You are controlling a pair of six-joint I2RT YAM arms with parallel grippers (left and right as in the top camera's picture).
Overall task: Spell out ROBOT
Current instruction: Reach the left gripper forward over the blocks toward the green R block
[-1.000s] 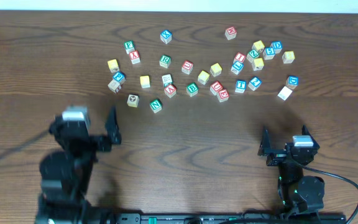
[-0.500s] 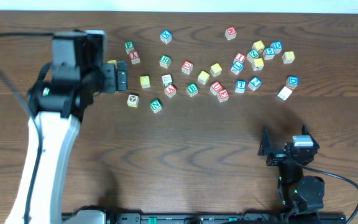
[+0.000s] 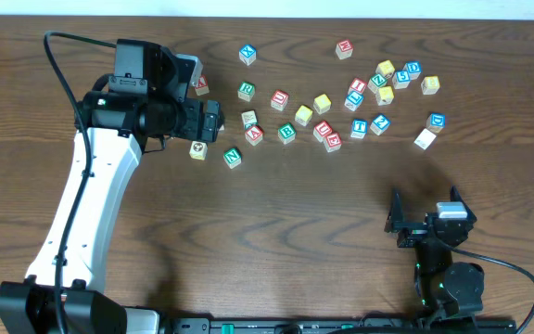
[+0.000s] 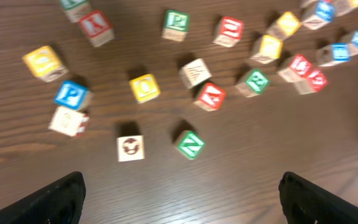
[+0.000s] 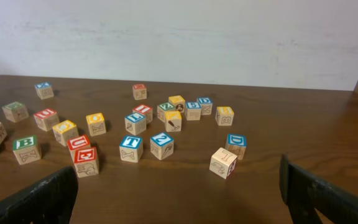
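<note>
The green-framed R cube (image 3: 247,90) lies right of my left gripper (image 3: 211,121) and shows in the left wrist view (image 4: 176,23). The green-framed B cube (image 3: 286,133) (image 4: 253,81) lies mid-cluster. The blue-framed T cube (image 3: 360,127) (image 5: 131,148) lies at the right. Two yellow-faced cubes (image 4: 145,88) (image 4: 44,62) lie under the left arm. My left gripper (image 4: 180,183) hovers open and empty above the left cluster. My right gripper (image 3: 425,209) (image 5: 178,180) rests open and empty near the front right.
The green N cube (image 3: 233,157) (image 4: 190,144), a red A cube (image 4: 209,96), a blue P cube (image 4: 71,94) and a plain picture cube (image 4: 130,148) lie close below the left gripper. Several more cubes, three of them yellow (image 3: 304,115), spread across the far right.
My left arm has moved from the front left, reached to the far left cubes and then shifted right over the cluster. The right arm and the cubes have not moved.
</note>
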